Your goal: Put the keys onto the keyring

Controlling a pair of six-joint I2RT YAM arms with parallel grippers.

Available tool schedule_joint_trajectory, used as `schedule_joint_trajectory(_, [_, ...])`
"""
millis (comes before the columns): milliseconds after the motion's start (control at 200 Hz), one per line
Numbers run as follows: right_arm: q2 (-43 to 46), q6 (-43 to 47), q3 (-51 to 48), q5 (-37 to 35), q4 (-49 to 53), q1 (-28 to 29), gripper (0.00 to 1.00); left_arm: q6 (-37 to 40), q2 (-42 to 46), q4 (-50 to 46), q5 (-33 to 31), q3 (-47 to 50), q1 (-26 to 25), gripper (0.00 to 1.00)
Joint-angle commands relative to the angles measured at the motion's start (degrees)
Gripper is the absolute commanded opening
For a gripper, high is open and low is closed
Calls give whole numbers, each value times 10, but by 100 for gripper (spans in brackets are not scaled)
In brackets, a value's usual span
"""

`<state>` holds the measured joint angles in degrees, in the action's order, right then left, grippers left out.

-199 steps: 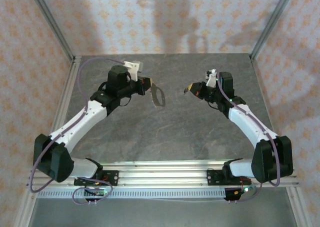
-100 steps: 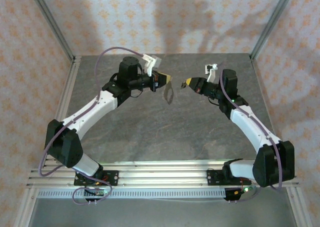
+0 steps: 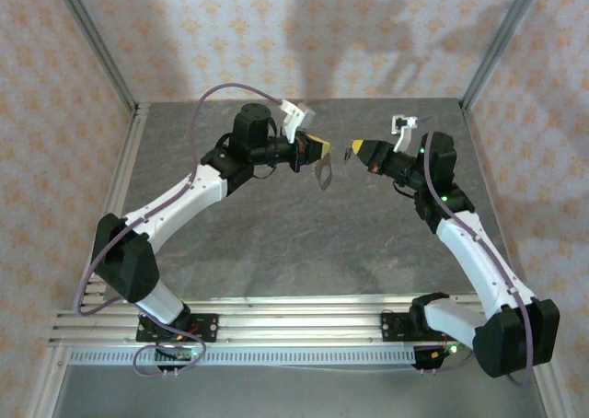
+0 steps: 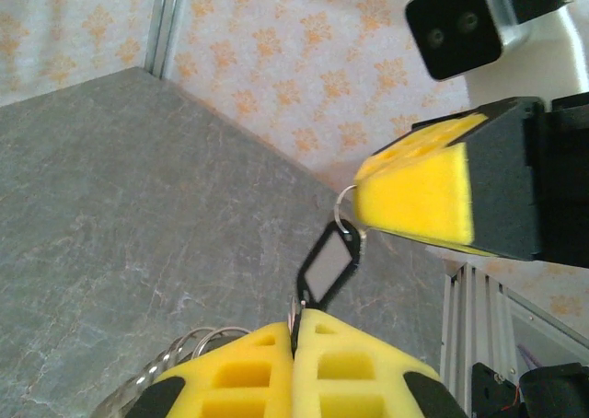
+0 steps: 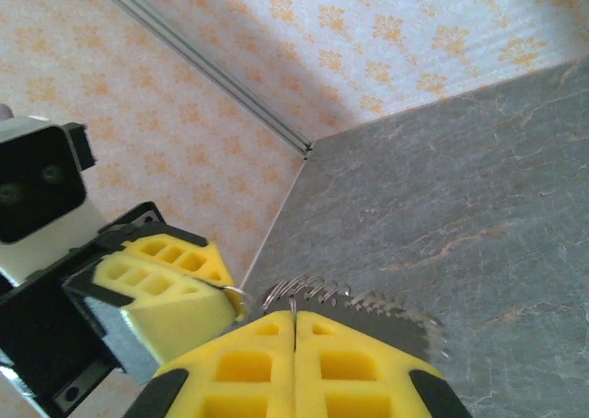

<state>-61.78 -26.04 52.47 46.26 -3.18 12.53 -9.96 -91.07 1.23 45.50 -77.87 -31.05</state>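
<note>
My left gripper is shut, and the keyring hangs below it as a thin floppy loop. In the left wrist view its jaws are pressed together on a sliver of metal, with the keyring's silver wire coils beside them. A black key tag stretches from that seam up to a small silver ring against my right gripper's pad. My right gripper faces the left one, tips almost touching. Its jaws are shut on a thin wire. Just beyond them lies the bumpy-edged keyring.
Both grippers hang above the grey stone-patterned tabletop near its far middle. Aluminium frame posts and patterned walls close in the back and sides. A slotted rail runs along the near edge.
The left arm has swung inward and the wide gap between the grippers has closed to almost nothing. The hanging keyring travelled right with the left gripper.
</note>
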Motion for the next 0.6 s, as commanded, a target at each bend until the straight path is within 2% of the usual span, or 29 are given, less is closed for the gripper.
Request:
schedule_joint_trajectory(0, [13, 17, 12, 2, 16, -4, 0, 5, -7, 35, 9, -25, -5, 0])
schedule_joint_trajectory(225, [10, 15, 29, 34, 14, -4, 0, 9, -14, 39, 14, -31, -11, 0])
schedule_joint_trajectory(596, [-1, -2, 38, 45, -9, 3, 0, 11, -28, 37, 24, -51, -16, 0])
